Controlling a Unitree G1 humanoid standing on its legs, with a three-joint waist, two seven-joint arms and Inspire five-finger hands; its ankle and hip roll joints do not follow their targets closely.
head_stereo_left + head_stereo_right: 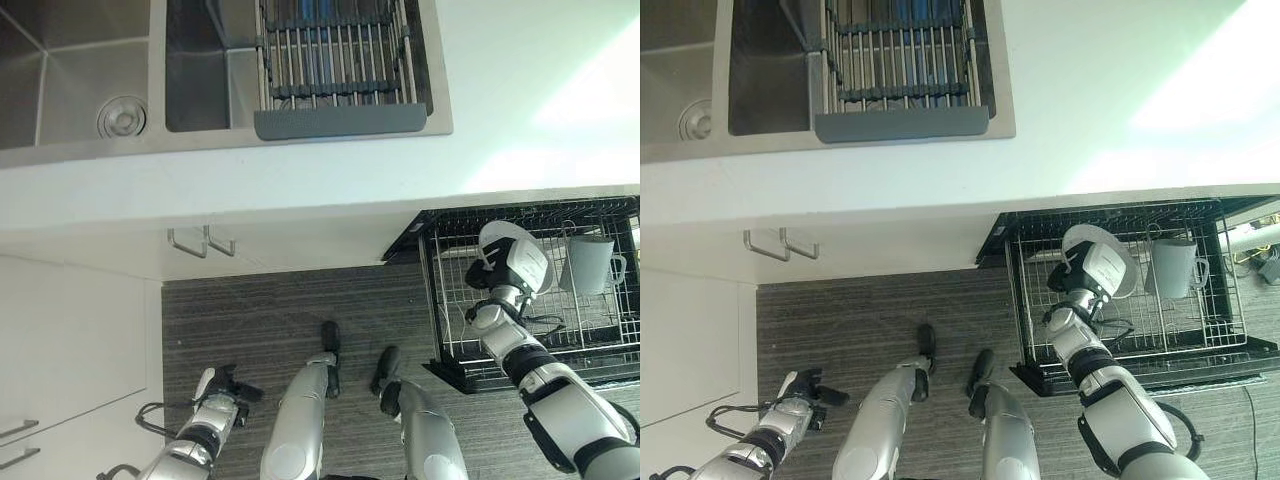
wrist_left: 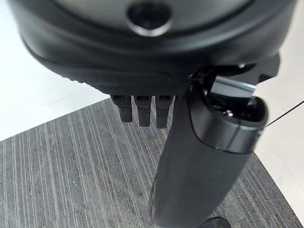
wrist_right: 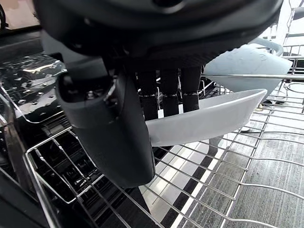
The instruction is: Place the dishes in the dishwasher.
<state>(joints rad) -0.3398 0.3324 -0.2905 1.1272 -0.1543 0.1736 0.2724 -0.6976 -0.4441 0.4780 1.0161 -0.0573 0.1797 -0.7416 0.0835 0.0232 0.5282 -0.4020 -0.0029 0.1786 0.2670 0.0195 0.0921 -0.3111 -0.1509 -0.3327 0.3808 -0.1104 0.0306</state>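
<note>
Dish [image 3: 209,118]: a pale plate, pinched at its rim between the right hand [image 1: 497,268] thumb and fingers [image 3: 169,92], held low over the dishwasher rack [image 1: 600,345] beside a grey cup [image 1: 590,262] already seated there. Lower the plate onto the rack wires, lying flat, clear of the cup. Release only once the wires appear to support it. Left hand [image 1: 222,388] hangs idle near the floor, fingers relaxed, holding nothing.

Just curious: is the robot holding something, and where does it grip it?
Right hand pinches a white plate by its rim, over the rack. Left hand holds nothing.
</note>
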